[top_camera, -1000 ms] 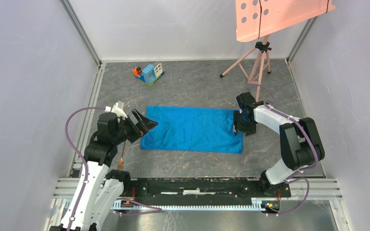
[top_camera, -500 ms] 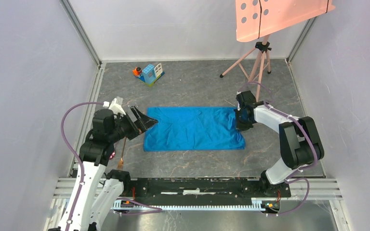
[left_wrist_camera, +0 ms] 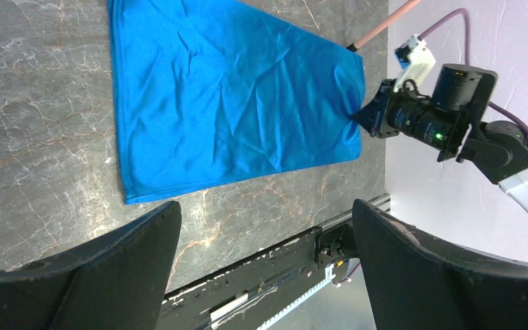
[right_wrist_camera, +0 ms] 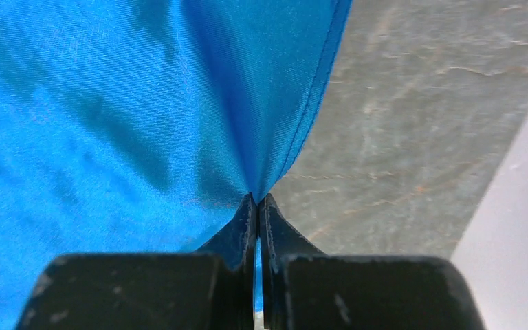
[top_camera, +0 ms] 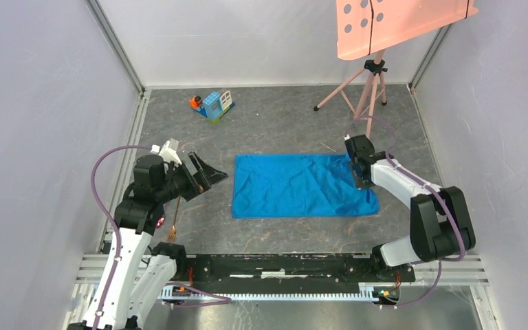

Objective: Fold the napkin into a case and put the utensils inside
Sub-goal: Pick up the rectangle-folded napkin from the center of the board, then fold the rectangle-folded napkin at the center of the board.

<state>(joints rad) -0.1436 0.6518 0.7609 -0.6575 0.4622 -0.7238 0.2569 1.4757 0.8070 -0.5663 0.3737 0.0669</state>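
Observation:
The napkin (top_camera: 302,185) lies flat and wrinkled on the grey table, a bright blue rectangle. My right gripper (top_camera: 359,177) is shut on its right edge, near the middle. In the right wrist view the blue cloth (right_wrist_camera: 110,103) is pinched between the two closed fingertips (right_wrist_camera: 258,201). My left gripper (top_camera: 207,175) hovers wide open to the left of the napkin, apart from it, with nothing between its fingers (left_wrist_camera: 265,206); the napkin (left_wrist_camera: 227,89) shows beyond them. One golden-copper utensil (top_camera: 173,225), seemingly the fork, lies beside the left arm; the rest of the utensils are hidden.
A small blue-and-white toy block house (top_camera: 213,104) stands at the back left. A tripod (top_camera: 368,89) carrying an orange board (top_camera: 399,24) stands at the back right. White walls close in both sides, and a metal rail (top_camera: 282,265) runs along the near edge.
My right gripper closed on the napkin's right edge and dragged the cloth to the right. The left gripper stayed open and barely moved.

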